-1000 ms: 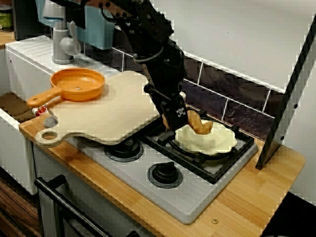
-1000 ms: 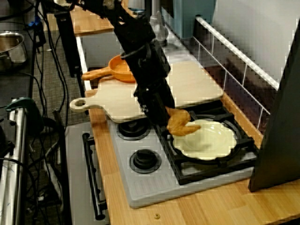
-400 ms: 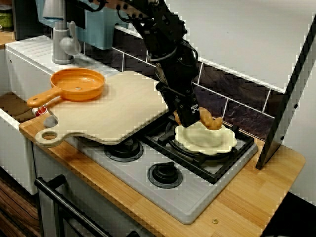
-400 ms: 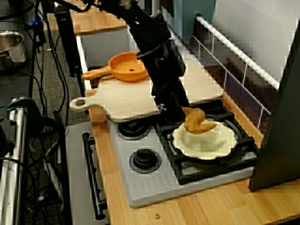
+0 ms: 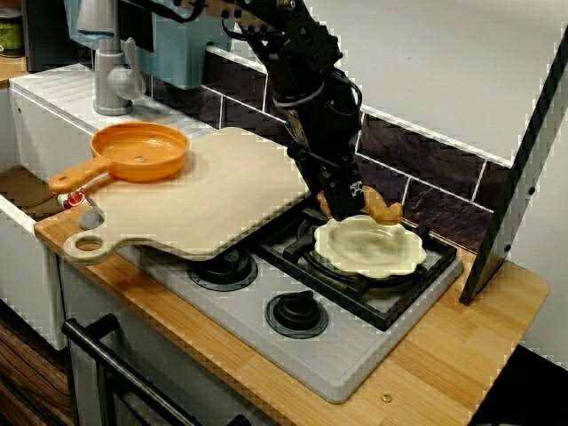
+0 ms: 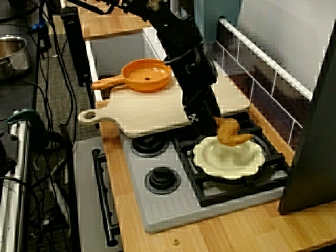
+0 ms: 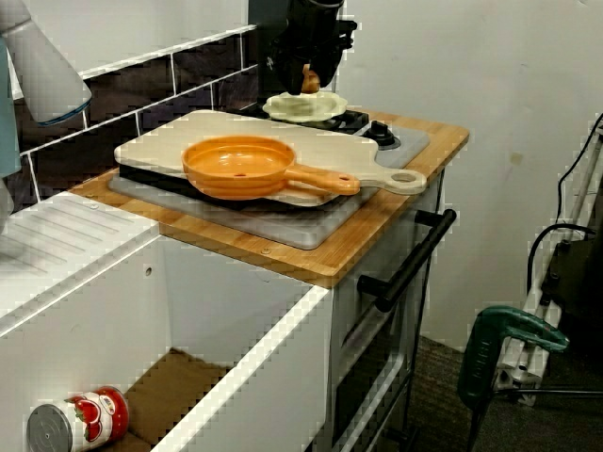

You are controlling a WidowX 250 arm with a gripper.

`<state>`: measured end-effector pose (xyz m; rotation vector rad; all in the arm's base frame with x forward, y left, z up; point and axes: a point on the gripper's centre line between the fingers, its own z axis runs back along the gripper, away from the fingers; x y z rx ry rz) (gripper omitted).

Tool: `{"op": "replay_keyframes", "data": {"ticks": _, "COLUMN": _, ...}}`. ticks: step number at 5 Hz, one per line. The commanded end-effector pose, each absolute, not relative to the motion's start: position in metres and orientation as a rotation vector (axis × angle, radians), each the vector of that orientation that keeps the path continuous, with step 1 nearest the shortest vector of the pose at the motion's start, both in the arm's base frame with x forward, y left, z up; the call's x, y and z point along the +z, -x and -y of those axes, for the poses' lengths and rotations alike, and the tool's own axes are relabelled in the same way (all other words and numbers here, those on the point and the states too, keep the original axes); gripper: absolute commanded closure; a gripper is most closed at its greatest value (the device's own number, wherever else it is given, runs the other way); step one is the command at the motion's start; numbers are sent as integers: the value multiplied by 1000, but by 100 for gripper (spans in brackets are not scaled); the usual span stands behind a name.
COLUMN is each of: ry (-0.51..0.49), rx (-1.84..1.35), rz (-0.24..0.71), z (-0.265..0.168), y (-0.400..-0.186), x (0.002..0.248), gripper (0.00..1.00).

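Gripper (image 6: 212,122) jaws clamped on one end of toy chicken piece (image 6: 231,134): golden-brown, lumpy, curved. It hangs tilted over the rear rim of the cream scalloped plate (image 6: 227,164) on the stove grate (image 6: 273,173).

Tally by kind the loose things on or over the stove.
Pan: 1
Cutting board: 1
Plate: 1
Food piece: 1
Total: 4

Black arm (image 5: 312,99) slanted steeply downward, pincer (image 5: 348,202) closed, low.
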<state>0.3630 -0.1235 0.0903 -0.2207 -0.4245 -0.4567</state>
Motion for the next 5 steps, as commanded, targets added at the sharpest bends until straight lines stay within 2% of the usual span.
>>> {"op": "replay_keyframes", "data": {"ticks": 1, "ry": 227, "rx": -448, "rz": 491, "z": 117, "y": -373, "x": 117, "gripper": 0}}
{"op": "replay_keyframes", "data": {"ticks": 3, "ry": 236, "rx": -426, "rz": 488, "z": 108, "y": -373, "x": 123, "gripper": 0}}
{"op": "replay_keyframes", "data": {"ticks": 5, "ry": 240, "rx": -394, "rz": 522, "z": 82, "y": -372, "x": 149, "gripper": 0}}
